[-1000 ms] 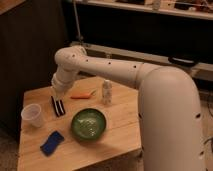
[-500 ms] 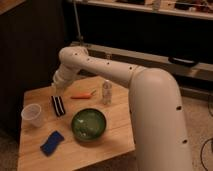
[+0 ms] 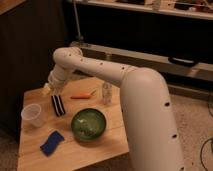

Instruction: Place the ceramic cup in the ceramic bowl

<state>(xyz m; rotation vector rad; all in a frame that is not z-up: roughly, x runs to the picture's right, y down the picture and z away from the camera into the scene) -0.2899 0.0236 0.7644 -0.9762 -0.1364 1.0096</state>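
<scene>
1. When held against a second ago: claw moved left toward the cup, low over the desk [image 3: 107,145], between the ceramic cup [image 3: 31,115] and an orange carrot-like piece [image 3: 82,95]; no shift of cup, bowl or the other items.
2. Claw state: open; apart from the ceramic cup, no contact with it.
3. Ceramic cup: upright on the desk near the left edge, left of the claw, outside the bowl; contents not readable.
4. Ceramic bowl [image 3: 88,124]: green, upright, toward the desk's front middle, pale whitish marks inside; near the claw, lower right of it.
5. Blue pad [image 3: 52,142]: flat on the desk, front left, lower than cup and bowl. Small clear bottle [image 3: 106,93]: upright behind the bowl, just right of the carrot-like piece.
6. Desk: small, light wood; white arm [image 3: 135,90] reaching in from the right, bent down over it.
7. Room: dark cabinet panel [image 3: 30,45] at left, dark shelving [image 3: 150,30] behind, speckled floor [image 3: 195,115] at right.
</scene>
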